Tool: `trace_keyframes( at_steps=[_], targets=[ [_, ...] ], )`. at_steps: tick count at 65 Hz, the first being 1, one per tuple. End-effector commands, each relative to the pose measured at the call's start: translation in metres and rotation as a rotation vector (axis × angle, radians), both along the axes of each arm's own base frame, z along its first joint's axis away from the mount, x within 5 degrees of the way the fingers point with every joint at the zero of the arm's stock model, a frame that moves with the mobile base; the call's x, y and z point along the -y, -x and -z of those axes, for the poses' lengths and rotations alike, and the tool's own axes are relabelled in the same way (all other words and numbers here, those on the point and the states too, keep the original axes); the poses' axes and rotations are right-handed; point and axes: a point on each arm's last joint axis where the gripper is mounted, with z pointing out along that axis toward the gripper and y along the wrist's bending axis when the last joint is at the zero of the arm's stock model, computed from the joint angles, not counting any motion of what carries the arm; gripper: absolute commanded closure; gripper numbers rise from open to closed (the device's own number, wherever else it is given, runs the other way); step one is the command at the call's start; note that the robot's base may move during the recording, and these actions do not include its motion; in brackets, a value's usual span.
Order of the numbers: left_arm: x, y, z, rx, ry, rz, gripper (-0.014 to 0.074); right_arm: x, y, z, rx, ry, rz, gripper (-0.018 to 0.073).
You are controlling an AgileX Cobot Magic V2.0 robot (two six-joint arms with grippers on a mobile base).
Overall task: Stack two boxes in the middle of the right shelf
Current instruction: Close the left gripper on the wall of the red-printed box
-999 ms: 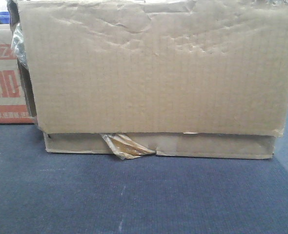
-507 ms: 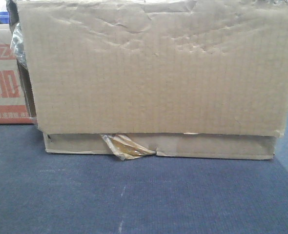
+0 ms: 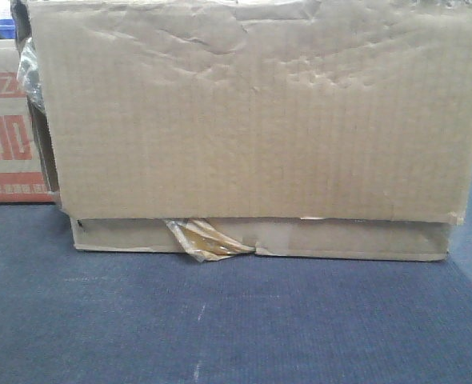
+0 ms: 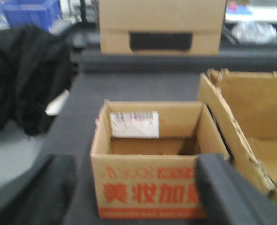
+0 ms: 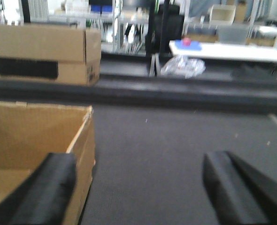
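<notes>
Brown cardboard boxes sit on a dark table, with both claws spread wide and holding nothing

From the front, a large plain box (image 3: 252, 120) fills the view on the table (image 3: 236, 328), its creased flap hanging down the side and yellowish tape (image 3: 204, 240) peeling at the bottom edge; a smaller box (image 3: 4, 136) with red print stands just beside its left end. The left claw (image 4: 134, 164) hovers above the near side of that smaller box, which is open-topped, with the large box's torn rim just to the right and what looks like a black jacket (image 4: 26, 79) to the left. The right claw (image 5: 138, 173) hangs over bare table, the large box at its left finger; a third box (image 5: 40, 51) with a black patch stands well behind
</notes>
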Motion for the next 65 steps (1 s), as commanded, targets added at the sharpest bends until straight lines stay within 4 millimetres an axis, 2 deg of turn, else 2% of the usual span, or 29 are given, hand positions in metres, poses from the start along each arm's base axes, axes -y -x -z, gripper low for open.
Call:
trace_keyframes(
  at_steps=[1,7,15,21,29,42,48,53,65],
  targets=[
    [0.004,-0.009,0.001,-0.04,0.007,0.029,0.006,-0.001,-0.011,0.003,-0.037,0.01,-0.004,0.0002],
    [0.006,-0.019,0.009,-0.122,0.002,0.037,-0.0006,-0.001,-0.019,0.007,-0.076,0.011,-0.005,-0.0009],
    [0.008,-0.031,0.013,-0.187,0.004,0.045,-0.0005,-0.001,-0.024,0.011,-0.114,0.012,-0.008,-0.0009],
    [0.009,-0.04,0.007,-0.236,0.002,0.04,-0.0005,-0.001,-0.024,0.011,-0.11,0.012,-0.007,-0.0009],
    [0.008,-0.058,-0.013,-0.307,-0.02,0.02,-0.0005,-0.001,-0.024,0.01,-0.104,0.012,-0.006,-0.0009],
    [0.01,-0.117,-0.039,-0.482,-0.091,0.009,-0.0005,-0.004,-0.024,0.009,-0.095,0.012,-0.03,-0.0009],
    [0.004,-0.144,-0.04,-0.545,-0.101,-0.002,-0.0005,-0.006,-0.024,0.009,-0.095,0.013,-0.046,-0.0009],
    [-0.008,-0.164,-0.041,-0.599,-0.089,-0.004,-0.0005,-0.007,-0.024,0.009,-0.095,0.013,-0.05,-0.0009],
    [-0.045,-0.208,-0.026,-0.724,-0.078,0.013,-0.0005,-0.007,-0.024,0.009,-0.093,0.013,-0.049,-0.0009]
  ],
)
